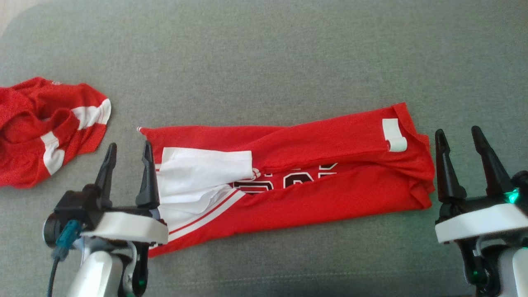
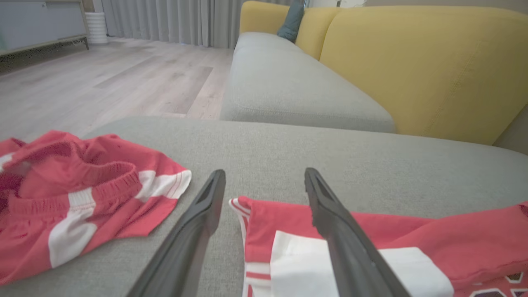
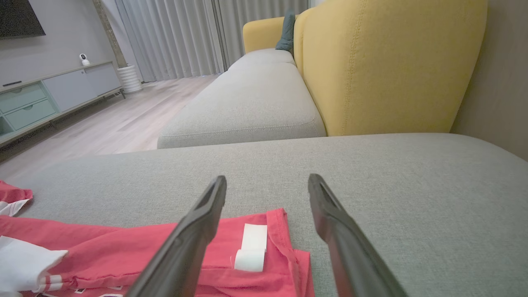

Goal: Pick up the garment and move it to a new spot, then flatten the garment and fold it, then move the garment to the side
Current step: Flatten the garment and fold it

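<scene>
The garment (image 1: 313,165) is a red jersey with white trim and dark lettering, lying as a long folded strip across the grey cushion (image 1: 264,62). A white label (image 1: 395,135) curls up near its right end. My left gripper (image 1: 129,144) stands open at the strip's left end, its right finger over the white panel (image 2: 297,264) and nothing between the fingers. At the right end my right gripper (image 1: 458,130) is open too, just off the cloth's edge and empty. The right wrist view has the label (image 3: 251,247) and the red hem (image 3: 123,247) below my open right gripper (image 3: 268,177).
A second red and white garment (image 1: 45,123), crumpled with an elastic waistband (image 2: 74,194), lies at the far left of the cushion. Beyond are the yellow sofa back (image 3: 392,62), another grey seat (image 2: 288,82) and wood floor (image 2: 103,78).
</scene>
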Tool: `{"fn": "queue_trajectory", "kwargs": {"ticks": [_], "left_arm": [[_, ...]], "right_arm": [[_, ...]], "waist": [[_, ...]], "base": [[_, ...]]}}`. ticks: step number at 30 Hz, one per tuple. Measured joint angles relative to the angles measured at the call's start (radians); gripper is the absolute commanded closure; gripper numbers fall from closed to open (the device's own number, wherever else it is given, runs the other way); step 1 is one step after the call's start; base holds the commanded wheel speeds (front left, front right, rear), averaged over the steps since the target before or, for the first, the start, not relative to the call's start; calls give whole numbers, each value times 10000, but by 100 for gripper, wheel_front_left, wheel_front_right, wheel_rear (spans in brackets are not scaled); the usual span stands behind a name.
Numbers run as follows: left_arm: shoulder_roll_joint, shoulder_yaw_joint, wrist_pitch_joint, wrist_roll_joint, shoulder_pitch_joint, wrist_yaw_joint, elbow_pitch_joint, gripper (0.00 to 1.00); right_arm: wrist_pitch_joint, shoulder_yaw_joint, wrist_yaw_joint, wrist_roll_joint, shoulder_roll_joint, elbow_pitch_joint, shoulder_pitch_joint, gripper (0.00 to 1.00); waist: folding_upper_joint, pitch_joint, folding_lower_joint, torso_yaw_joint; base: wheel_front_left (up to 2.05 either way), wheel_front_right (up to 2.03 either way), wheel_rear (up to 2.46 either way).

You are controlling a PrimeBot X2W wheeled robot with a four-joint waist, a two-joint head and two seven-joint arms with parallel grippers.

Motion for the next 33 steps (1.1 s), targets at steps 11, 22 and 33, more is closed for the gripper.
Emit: {"fn": "queue_trajectory", "kwargs": {"ticks": [11,22,33], "left_arm": [[150,-27,29,238,534,267,-587,0],[259,-169,105,318,514,339,-725,0],[127,-564,96,407,-548,56,-537,0]], "right_arm": [[169,-6,0,-15,67,81,66,0],[345,-79,0,42,58,665,204,0],[1126,-190,0,792,-453,3471,-1523,0]], "waist": [[0,-284,0,-35],[0,-182,0,15],[0,703,1,341]], "base": [[0,0,0],[0,0,0],[0,0,0]]}}
